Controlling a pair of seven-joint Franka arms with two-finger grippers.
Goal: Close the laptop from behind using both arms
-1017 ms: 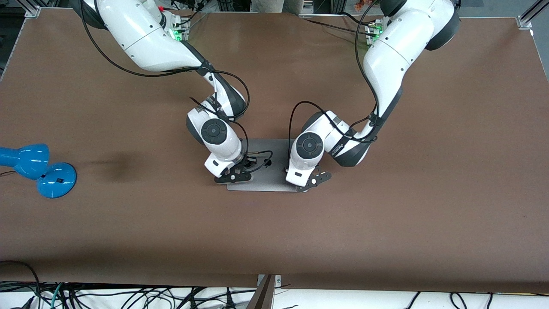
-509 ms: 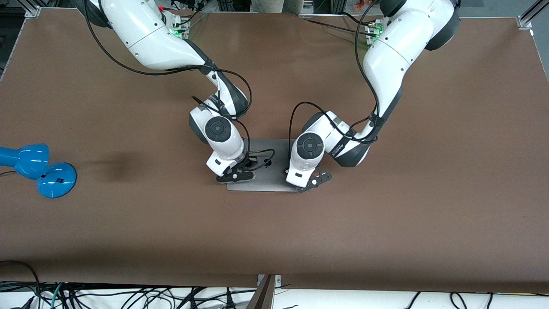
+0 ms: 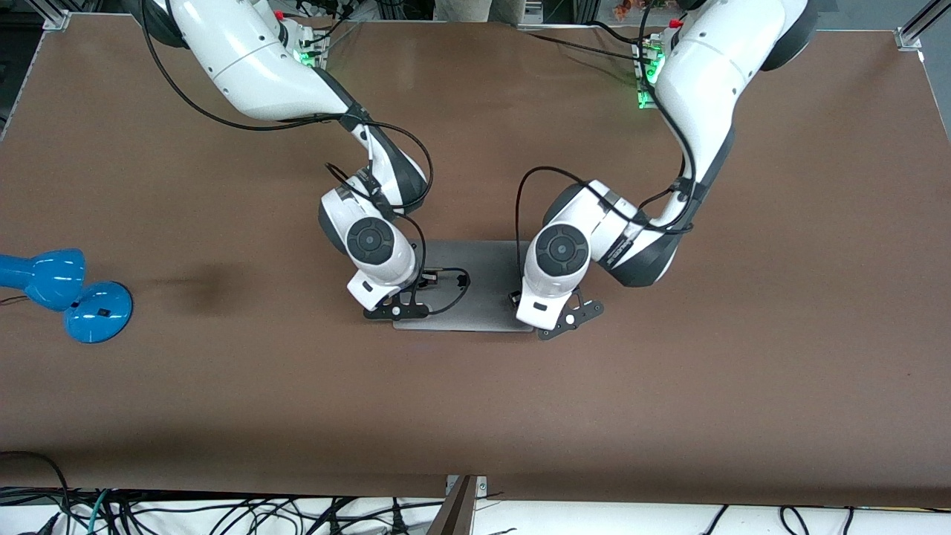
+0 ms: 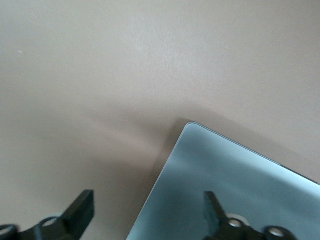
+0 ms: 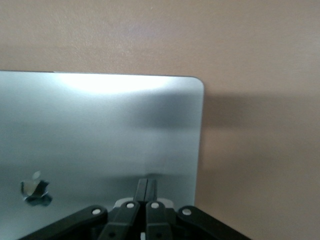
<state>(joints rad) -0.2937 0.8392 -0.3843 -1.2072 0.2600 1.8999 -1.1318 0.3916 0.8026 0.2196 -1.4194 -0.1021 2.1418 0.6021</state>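
Worktop (image 3: pixel 669 386) carries the laptop (image 3: pixel 475 286), lid flat down, mid-table between my arms. Blue lamp (image 3: pixel 67 293) sits at the right arm's end. My left pincer (image 4: pixel 147 217) is spread wide over a lid corner. My right pincer (image 5: pixel 147 192), fingers pressed together, is just above the lid. Apple logo (image 5: pixel 36 191) on the lid; no text readable.

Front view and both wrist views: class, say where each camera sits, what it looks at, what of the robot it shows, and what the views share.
Front view: high across the table, facing both arms; closed laptop, blue lamp.
Left wrist view: looks down on a laptop corner; left gripper open, straddling its edge.
Right wrist view: looks down on the lid; right gripper shut over it.
Shared: the laptop, brown table.
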